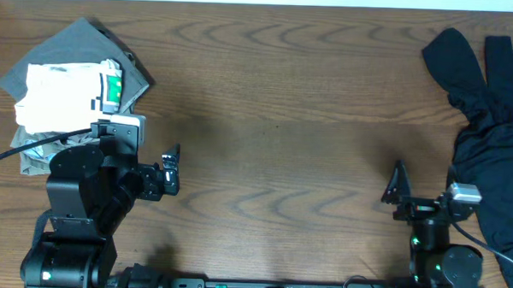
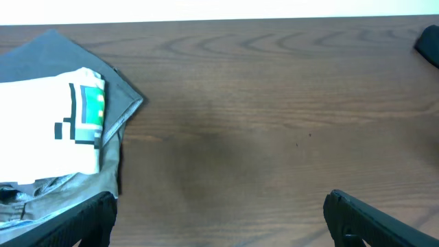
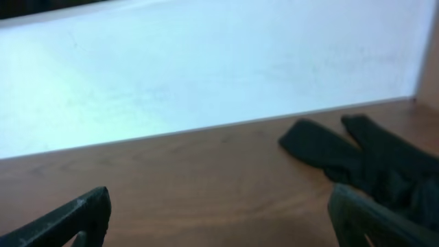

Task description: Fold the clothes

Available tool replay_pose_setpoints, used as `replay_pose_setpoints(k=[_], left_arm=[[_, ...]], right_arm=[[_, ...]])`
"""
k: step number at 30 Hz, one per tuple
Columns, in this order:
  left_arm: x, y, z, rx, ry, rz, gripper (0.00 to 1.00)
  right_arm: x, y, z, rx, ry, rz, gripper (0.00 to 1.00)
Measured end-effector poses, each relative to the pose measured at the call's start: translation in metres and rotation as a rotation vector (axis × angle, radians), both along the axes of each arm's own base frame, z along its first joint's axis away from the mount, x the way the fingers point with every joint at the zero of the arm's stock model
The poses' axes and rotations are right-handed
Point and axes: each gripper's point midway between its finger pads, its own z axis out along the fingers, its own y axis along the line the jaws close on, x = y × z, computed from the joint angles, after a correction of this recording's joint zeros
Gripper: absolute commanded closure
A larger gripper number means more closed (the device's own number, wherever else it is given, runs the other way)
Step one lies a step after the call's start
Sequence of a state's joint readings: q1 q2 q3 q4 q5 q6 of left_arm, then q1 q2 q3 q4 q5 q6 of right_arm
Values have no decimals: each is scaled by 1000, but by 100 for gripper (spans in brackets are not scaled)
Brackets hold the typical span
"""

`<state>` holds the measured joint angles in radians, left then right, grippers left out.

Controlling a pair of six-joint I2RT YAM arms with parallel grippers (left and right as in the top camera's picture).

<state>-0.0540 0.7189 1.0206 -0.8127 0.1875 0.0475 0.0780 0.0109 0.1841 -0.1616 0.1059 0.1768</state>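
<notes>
The clothes lie in two places. At the table's back left is a folded stack: a white T-shirt (image 1: 57,94) (image 2: 41,130) with a green-and-black print rests on a grey garment (image 1: 80,39) (image 2: 48,51). A long black garment (image 1: 488,126) (image 3: 363,161) sprawls unfolded along the right edge. My left gripper (image 1: 170,168) (image 2: 219,219) hovers open to the right of the stack, over bare wood. My right gripper (image 1: 422,188) (image 3: 219,219) is open too, left of the black garment. Neither holds or touches any cloth.
The wooden table (image 1: 284,102) stretches between the two piles. A white wall (image 3: 206,62) runs along its far edge. A black cable (image 1: 17,153) crosses the stack's near corner to the left arm.
</notes>
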Motion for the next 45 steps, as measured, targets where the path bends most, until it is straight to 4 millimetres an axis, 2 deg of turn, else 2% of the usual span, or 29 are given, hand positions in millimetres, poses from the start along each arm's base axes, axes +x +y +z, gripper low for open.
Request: replay_pose_setpoints(k=[3,8,45], left_arm=[[0,0,0,0,0,0,2],[0,0,0,0,0,0,2],[0,0,0,0,-1,0,2]], right_arm=[[9,1,-13,-10,-46,-1,1],[14,1,-60,-27,74,2,1],[14,2,-61,-31,76,8,1]])
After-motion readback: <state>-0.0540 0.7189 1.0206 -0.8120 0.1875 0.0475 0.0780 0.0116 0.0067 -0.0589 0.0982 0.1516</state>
